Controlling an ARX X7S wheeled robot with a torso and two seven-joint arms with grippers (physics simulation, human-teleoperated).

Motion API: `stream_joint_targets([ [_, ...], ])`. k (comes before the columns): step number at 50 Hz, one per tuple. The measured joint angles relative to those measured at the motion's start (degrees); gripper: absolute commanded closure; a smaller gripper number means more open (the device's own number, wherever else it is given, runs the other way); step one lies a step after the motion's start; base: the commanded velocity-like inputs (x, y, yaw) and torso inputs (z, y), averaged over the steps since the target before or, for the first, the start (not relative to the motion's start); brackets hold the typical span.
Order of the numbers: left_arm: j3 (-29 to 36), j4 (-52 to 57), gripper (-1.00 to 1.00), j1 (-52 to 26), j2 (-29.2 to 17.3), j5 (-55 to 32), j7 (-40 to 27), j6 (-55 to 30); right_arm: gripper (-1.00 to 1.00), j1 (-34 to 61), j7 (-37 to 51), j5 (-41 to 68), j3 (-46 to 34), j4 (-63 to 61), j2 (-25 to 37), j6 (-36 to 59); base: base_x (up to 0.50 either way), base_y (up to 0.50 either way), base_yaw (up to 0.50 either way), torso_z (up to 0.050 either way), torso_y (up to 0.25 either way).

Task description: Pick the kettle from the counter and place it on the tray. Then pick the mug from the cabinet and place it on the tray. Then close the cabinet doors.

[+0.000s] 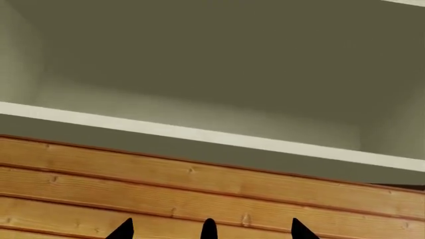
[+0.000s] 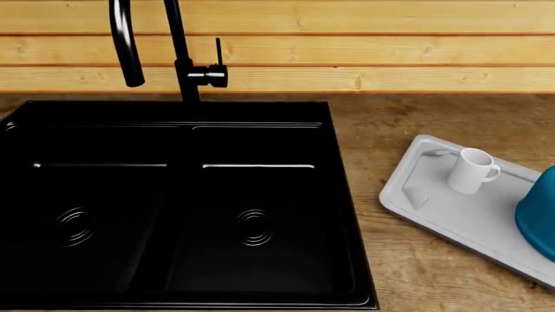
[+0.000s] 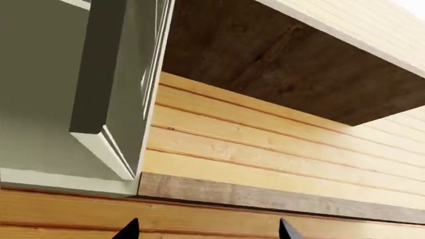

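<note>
In the head view the light grey tray (image 2: 416, 198) lies on the brown counter (image 2: 433, 117) to the right of the sink. The white mug (image 2: 472, 170) stands upright on it. The teal kettle (image 2: 539, 211) sits on the tray too, cut off by the view's right edge. Neither arm shows in the head view. My left gripper (image 1: 211, 234) is open and holds nothing. It faces the plank wall below the open cabinet's hollow (image 1: 199, 59). My right gripper (image 3: 207, 234) is open and holds nothing, below an open grey-green cabinet door (image 3: 113, 74).
A black double sink (image 2: 173, 214) with a tall black faucet (image 2: 182, 52) fills the left of the counter. A pale cabinet bottom edge (image 1: 199, 134) runs above the wood planks. A brown wooden shelf underside (image 3: 285, 55) hangs beside the door.
</note>
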Motion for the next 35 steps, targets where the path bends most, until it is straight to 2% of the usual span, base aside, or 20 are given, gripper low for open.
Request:
stream_joint_targets([
  [12, -0.4, 0.0, -1.00, 0.5, -0.2, 0.0, 0.1, 0.3, -1.00, 5.0, -2.2, -0.3, 2.5, 4.2, 5.8, 3.9, 0.00, 0.00, 0.00, 0.000, 0.000],
  [18, -0.6, 0.0, -1.00, 0.7, -0.3, 0.0, 0.1, 0.4, -1.00, 9.6, -5.4, -2.0, 3.1, 7.5, 5.6, 7.7, 0.00, 0.00, 0.00, 0.000, 0.000],
  [23, -0.5, 0.0, -1.00, 0.8, -0.3, 0.1, 0.1, 0.4, -1.00, 16.4, -8.0, -4.3, 1.8, 11.5, 2.0, 12.9, 0.00, 0.00, 0.00, 0.000, 0.000],
  [27, -0.6, 0.1, -1.00, 1.0, -0.3, 0.2, 0.1, 0.5, -1.00, 21.3, -10.9, -8.4, 3.1, 15.3, -3.8, 19.5, 0.00, 0.00, 0.00, 0.000, 0.000],
  [35, -1.0, 0.2, -1.00, 1.6, -0.2, 0.2, 0.3, 0.6, -1.00, 26.9, -26.9, -29.4, 5.3, 19.9, -16.3, 28.5, 0.00, 0.00, 0.00, 0.000, 0.000],
])
